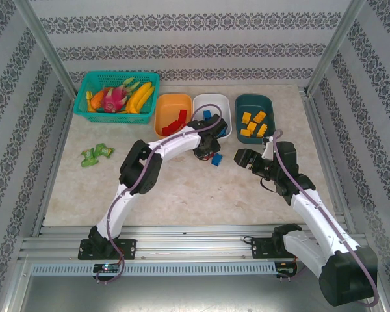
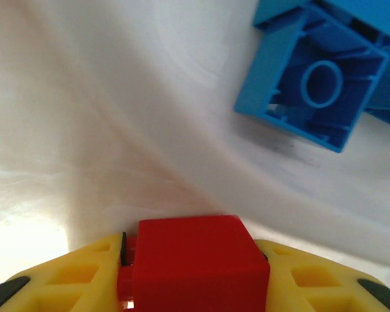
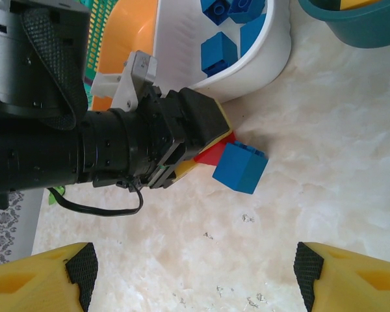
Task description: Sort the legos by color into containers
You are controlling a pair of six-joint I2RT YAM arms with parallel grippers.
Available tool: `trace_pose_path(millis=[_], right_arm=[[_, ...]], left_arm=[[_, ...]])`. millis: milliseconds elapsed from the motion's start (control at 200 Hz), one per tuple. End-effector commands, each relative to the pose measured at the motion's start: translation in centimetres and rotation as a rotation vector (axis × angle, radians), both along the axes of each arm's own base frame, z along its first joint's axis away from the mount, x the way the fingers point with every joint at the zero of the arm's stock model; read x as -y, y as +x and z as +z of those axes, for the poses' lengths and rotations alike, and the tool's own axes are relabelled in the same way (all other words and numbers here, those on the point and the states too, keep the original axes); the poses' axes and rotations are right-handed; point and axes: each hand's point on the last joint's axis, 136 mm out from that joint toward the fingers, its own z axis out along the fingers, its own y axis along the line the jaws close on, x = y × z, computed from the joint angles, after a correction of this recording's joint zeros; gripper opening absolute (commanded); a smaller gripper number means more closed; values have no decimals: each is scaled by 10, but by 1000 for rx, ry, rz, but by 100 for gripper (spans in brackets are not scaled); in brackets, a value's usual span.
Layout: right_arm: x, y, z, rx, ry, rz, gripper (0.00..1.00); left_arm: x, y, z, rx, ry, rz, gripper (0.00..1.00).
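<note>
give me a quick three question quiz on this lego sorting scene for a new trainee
1. True or false: the right tool is shut on a lego.
2. The left tool has a red lego between its fingers. Which bin holds legos of that colour? A) orange bin B) white bin C) dark teal bin
3. What colour is the loose lego on the table beside the left tool?
Key: 1 false, it is open and empty; 2 A; 3 blue.
</note>
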Motion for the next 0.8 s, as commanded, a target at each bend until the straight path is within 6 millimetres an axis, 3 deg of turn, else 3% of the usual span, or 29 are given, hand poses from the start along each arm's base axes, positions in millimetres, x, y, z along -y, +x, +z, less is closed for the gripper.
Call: trace_pose_path(millis=[0,160,290,385,600,794], right_arm=[[2,8,18,59,-20,0,82],[-1,10,37,92,-33,24,81],[-8,13,53,122,-24,48,81],[-21,14,61,135,-31,102,81],[-70,17,58,123,-88,262,80],[-99,50,71,194,-22,240,80]], left_arm=[[-14,-13,1,-5,64,5,41],[-27,-20,42,55,58,-24,38],[-50,-28,79,95,54,-45,37],[-69,-22,99,125,29,-72,37],[-118,33,113,153,55,-114,37],[-146,92,106,195,158,-154,37]])
